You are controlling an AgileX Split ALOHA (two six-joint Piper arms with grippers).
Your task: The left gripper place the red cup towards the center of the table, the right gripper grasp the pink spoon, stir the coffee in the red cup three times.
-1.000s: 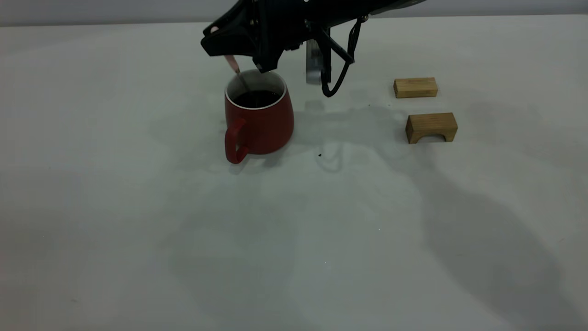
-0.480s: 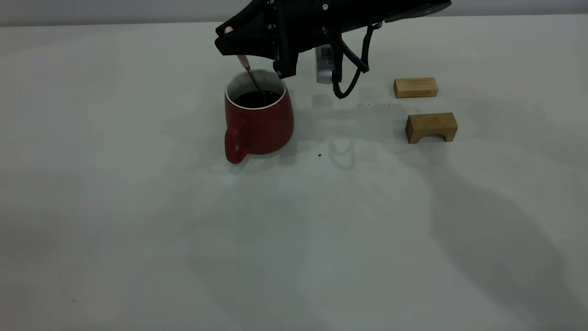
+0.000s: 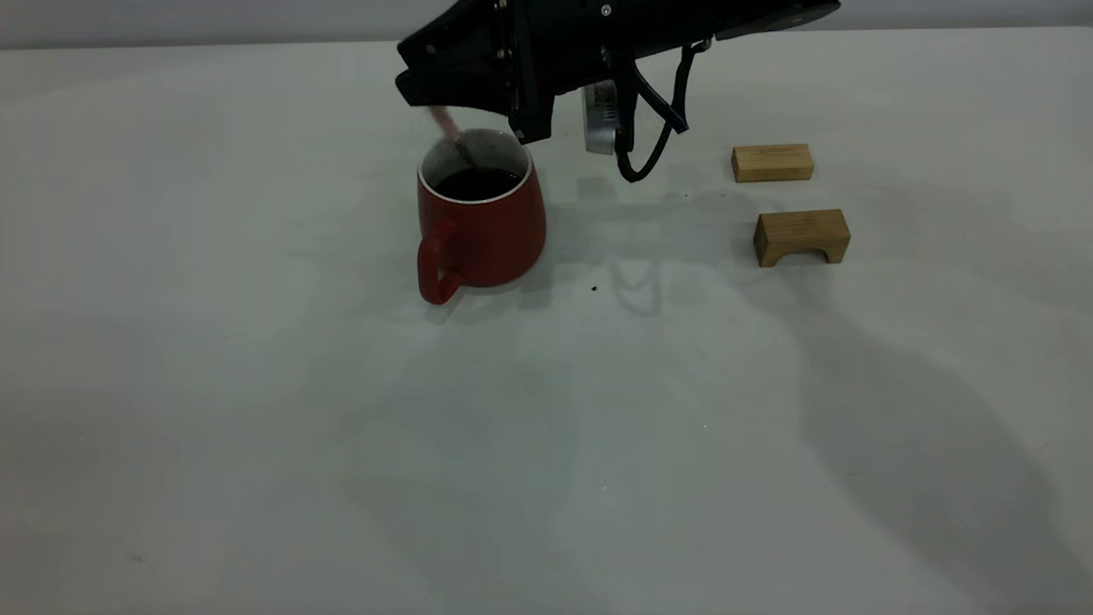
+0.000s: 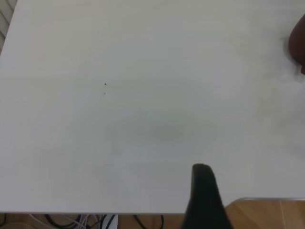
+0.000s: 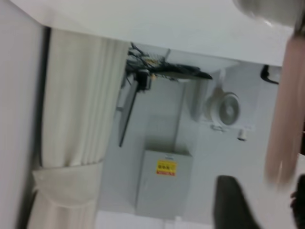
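The red cup (image 3: 482, 224) stands on the table (image 3: 256, 384) left of centre, its loop handle toward the camera. The coffee (image 3: 476, 183) lies dark inside it. My right gripper (image 3: 434, 92) hovers just above the cup's far rim, half open and opening around the pink spoon (image 3: 450, 130), which slants down into the cup and looks smeared by motion. In the right wrist view the pink spoon's handle (image 5: 285, 119) runs up between the right gripper's (image 5: 264, 195) dark fingers. The left wrist view shows one dark finger (image 4: 205, 191) over bare table and an edge of the red cup (image 4: 298, 45). The left gripper does not appear in the exterior view.
Two tan wooden blocks sit right of the cup: a flat one (image 3: 772, 162) farther back and an arched one (image 3: 801, 237) nearer. A black cable loop (image 3: 639, 145) hangs under the right arm. The table's edge and wooden floor (image 4: 267, 214) show in the left wrist view.
The right arm first shifted right over the cup, then held there. The spoon swung inside the cup, its lower end now nearer the far left wall. The cup has not moved.
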